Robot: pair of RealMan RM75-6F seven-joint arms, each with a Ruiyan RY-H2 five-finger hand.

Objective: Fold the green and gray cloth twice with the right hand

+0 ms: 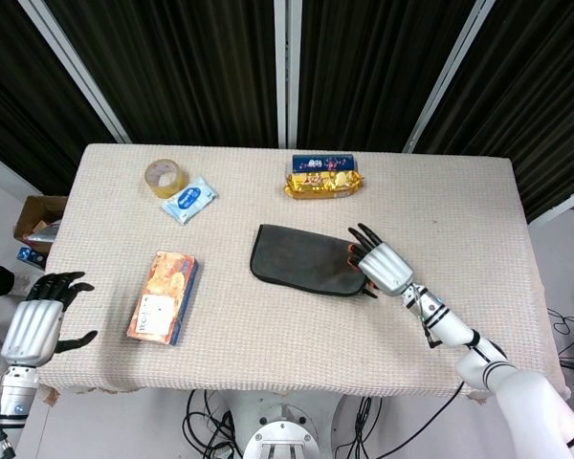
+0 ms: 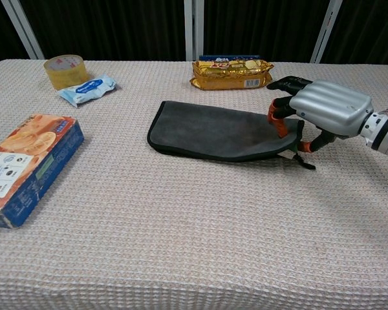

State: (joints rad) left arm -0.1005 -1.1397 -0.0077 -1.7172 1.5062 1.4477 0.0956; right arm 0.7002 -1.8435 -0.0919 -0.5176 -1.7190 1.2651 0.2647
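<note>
Two robot hands show: the left robot hand [image 1: 40, 325] hangs off the tabletop's [image 1: 268, 354] left edge, far left of the cloth [image 1: 304, 260], its fingers spread and holding nothing. Left of the cloth lie an orange box [image 1: 163, 296], a tape roll [image 1: 165, 177] and a blue wipes pack [image 1: 188, 199], and a yellow snack pack [image 1: 323, 182] sits just behind the cloth. The gray cloth with its green edge lies flat in the middle of the tabletop, and the right robot hand [image 2: 323, 111] rests on the cloth's right end, orange fingertips [image 2: 276, 124] pressing the cloth and the thumb at its edge.
</note>
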